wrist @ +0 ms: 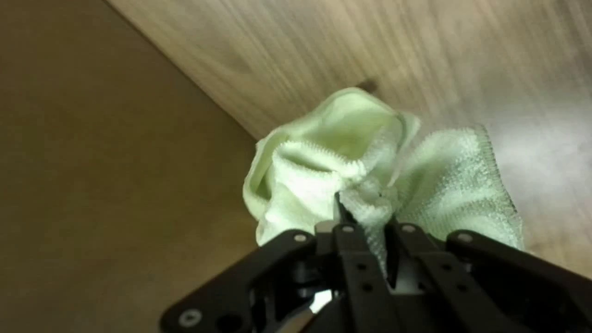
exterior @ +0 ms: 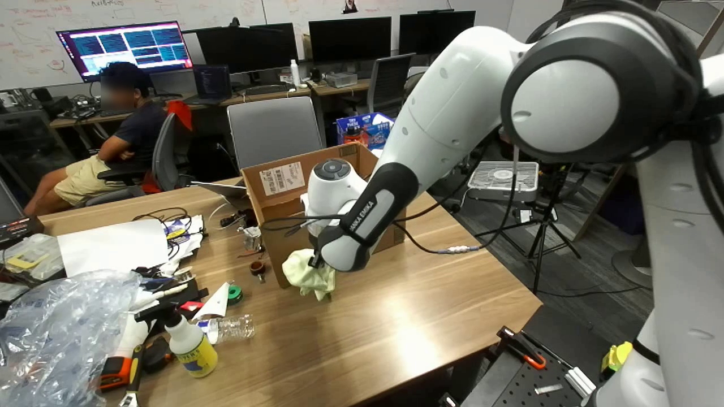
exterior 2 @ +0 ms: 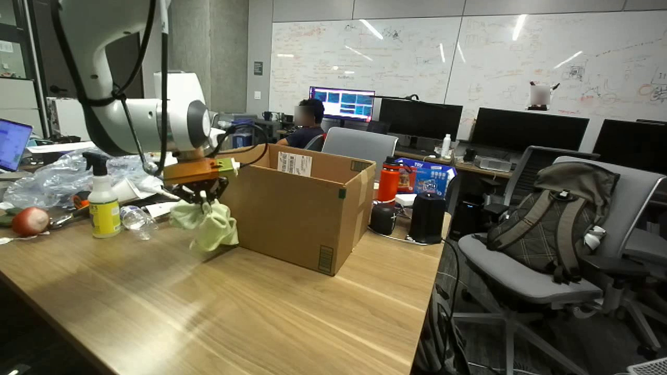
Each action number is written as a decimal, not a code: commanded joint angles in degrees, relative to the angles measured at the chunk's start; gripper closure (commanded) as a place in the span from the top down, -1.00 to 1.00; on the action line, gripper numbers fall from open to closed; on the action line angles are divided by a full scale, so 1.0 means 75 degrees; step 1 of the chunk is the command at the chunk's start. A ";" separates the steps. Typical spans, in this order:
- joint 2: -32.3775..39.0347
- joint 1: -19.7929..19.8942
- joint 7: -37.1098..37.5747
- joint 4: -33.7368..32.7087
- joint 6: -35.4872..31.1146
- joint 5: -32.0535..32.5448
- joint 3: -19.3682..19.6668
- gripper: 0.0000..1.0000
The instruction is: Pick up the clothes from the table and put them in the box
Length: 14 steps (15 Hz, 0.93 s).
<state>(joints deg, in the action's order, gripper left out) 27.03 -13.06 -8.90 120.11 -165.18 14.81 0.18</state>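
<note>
Hand [wrist: 366, 219] grips cloth [wrist: 351, 171] (pale green) beside box [exterior 2: 292, 216].

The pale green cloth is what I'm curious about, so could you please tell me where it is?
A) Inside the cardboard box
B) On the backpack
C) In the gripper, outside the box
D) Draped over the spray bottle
C: the wrist view shows the pale green cloth pinched in the gripper, and it hangs outside the cardboard box in an exterior view.
</note>
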 commanded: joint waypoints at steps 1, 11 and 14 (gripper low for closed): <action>-0.1265 -0.0098 0.0540 0.0511 -0.0027 0.0355 0.0318 -0.94; -0.3075 -0.0207 0.1857 0.0449 0.0020 0.1868 0.0932 -0.94; -0.3177 -0.0161 0.2211 0.0009 0.0249 0.2126 0.0960 -0.94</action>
<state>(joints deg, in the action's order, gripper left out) 4.81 -13.86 4.23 122.79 -165.03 28.12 6.60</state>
